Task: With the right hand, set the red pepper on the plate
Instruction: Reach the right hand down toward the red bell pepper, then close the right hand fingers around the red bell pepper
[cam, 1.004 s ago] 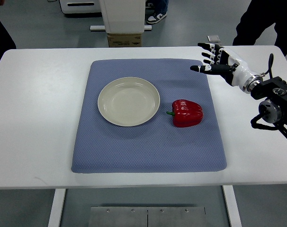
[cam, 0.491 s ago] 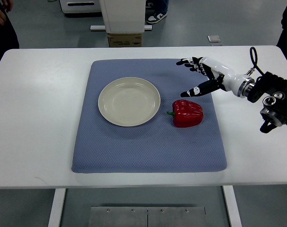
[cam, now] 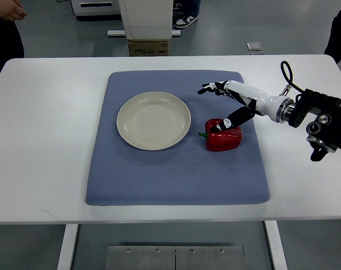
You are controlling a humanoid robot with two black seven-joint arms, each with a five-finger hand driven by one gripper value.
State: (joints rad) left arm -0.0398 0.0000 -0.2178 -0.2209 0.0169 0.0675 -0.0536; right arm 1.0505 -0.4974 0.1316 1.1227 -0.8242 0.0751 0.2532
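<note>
A red pepper (cam: 222, 136) with a green stem lies on the blue mat (cam: 176, 169), just right of the cream plate (cam: 153, 120), which holds nothing. My right hand (cam: 218, 107) reaches in from the right edge, fingers spread open. Its thumb tip rests over the pepper's top; the other fingers (cam: 211, 88) stretch out above the mat behind the pepper. It holds nothing. My left arm is out of view.
The mat lies on a white table (cam: 41, 140). A person's hand (cam: 10, 9) shows at the top left corner, and another person's dark clothing (cam: 340, 34) at the top right. A cardboard box (cam: 148, 48) and white stand sit behind the table.
My right hand has moved left and down from the mat's back right corner to the pepper, thumb now over its top. The pepper and plate have not moved.
</note>
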